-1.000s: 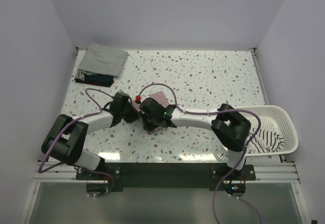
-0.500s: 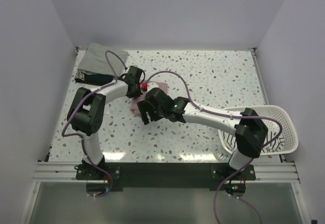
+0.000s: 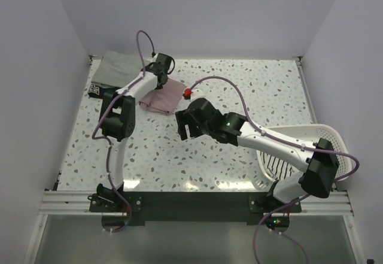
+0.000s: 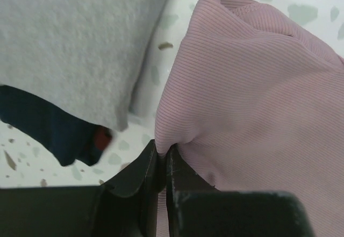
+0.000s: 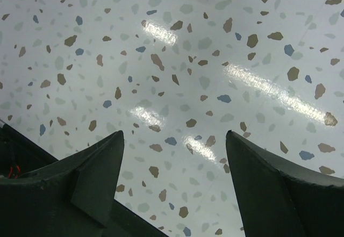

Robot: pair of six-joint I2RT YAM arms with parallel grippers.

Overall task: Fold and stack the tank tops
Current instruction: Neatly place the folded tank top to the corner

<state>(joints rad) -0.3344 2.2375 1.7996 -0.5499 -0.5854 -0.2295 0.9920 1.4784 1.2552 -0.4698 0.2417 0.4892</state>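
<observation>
- L gripper (image 4: 162, 152): jaws pinched shut on edge of pink tank top (image 4: 252, 92), far-left part of table (image 3: 251, 90).
- That top lies folded, just beside grey-green top (image 4: 70, 38), which sits on navy top (image 4: 48, 132).
- R gripper (image 5: 173, 140): jaws wide apart, holding nothing, over speckled surface near centre.
- White basket (image 3: 336, 133) at right edge.

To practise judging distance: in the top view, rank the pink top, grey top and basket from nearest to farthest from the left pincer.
1. pink top: gripped by the left pincer itself, at the far side, left of centre.
2. grey top: just to the left, in the far left corner.
3. basket: far off, at the near right edge.
</observation>
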